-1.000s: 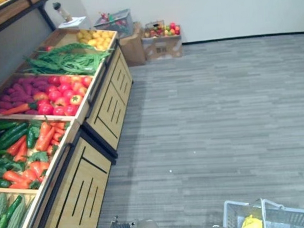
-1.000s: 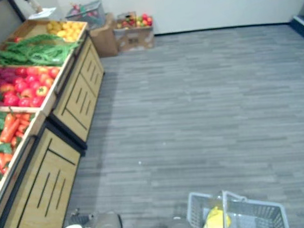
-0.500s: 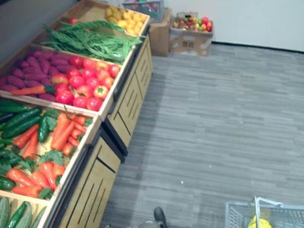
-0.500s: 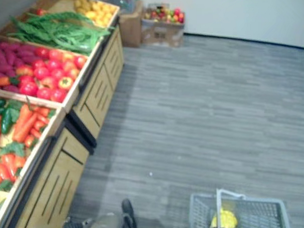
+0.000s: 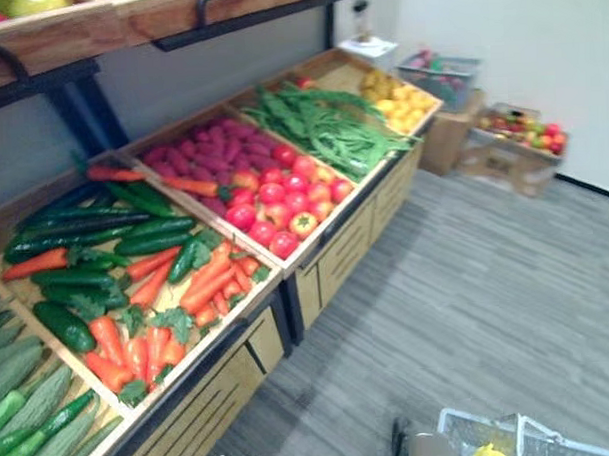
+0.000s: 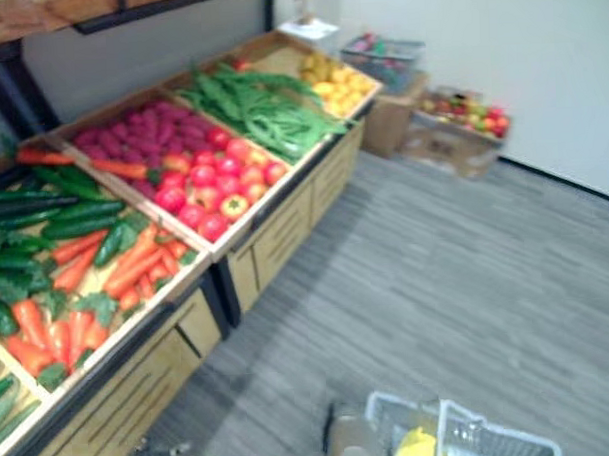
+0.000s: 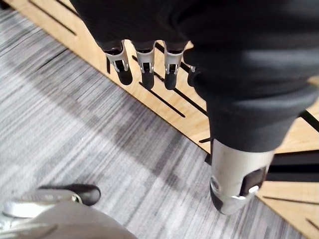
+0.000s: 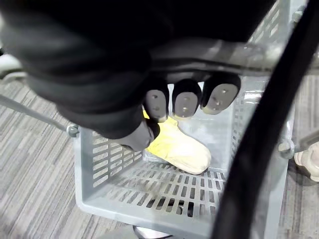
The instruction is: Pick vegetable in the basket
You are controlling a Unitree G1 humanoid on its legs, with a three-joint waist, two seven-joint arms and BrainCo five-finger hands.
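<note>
Pretty sure the counter (image 5: 346, 257) is pale matt wood, with dark slots cut in the front. The floor (image 5: 507, 291) is grey, striped and matt, kinda plank-like. The basket (image 8: 149, 194) is grey perforated plastic with a slight sheen. The tomatoes (image 5: 274, 204) look glossy. The left robot hand (image 7: 145, 62) has shiny silver metal-looking fingers and a dark ribbed matt cover.

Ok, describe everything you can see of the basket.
The basket is pale grey plastic, rectangular, with slotted walls and floor and a thin handle across its open top. The right hand is curled round that handle, holding the basket upright over the grey floor. One yellow item lies on its bottom.
</note>
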